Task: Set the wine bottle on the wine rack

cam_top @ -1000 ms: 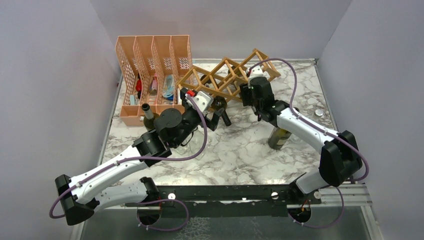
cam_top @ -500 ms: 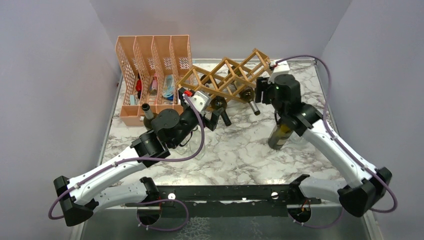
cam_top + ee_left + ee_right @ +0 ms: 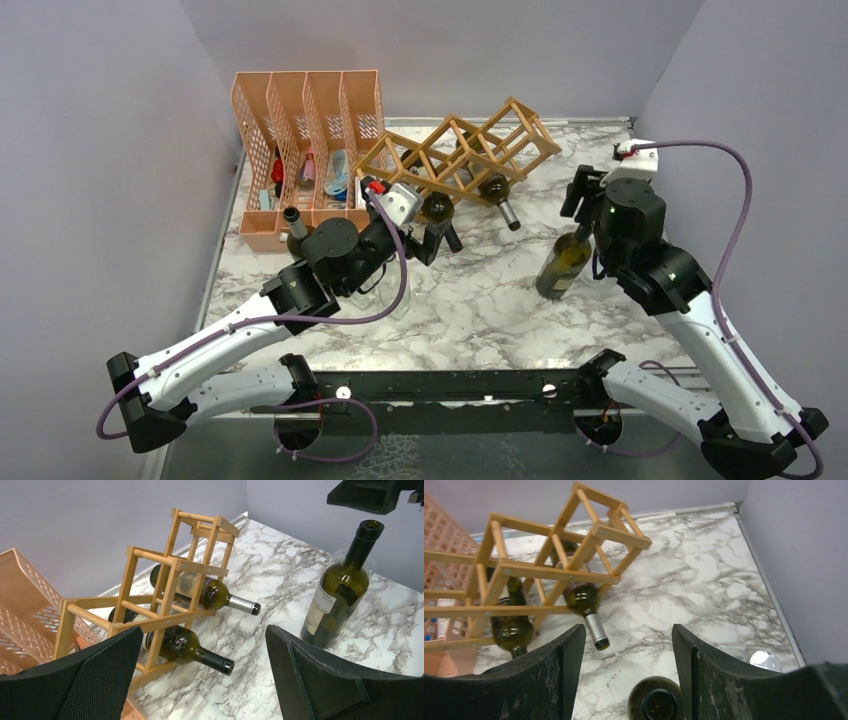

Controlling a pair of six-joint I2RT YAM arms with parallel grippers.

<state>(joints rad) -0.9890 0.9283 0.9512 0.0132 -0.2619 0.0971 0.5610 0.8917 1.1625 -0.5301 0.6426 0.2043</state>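
A green wine bottle (image 3: 562, 263) is stood upright at the right. Two more bottles (image 3: 496, 192) are laid in the wooden wine rack (image 3: 455, 150), upper middle.

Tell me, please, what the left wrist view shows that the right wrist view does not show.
Only the left wrist view shows the standing wine bottle from the side, upright on the table, with its label. Only the right wrist view looks down into that bottle's open mouth, and shows a small round shiny thing near the right wall. Both show the wine rack, an upper bottle and a lower bottle lying in it, the orange organiser and the marble table.
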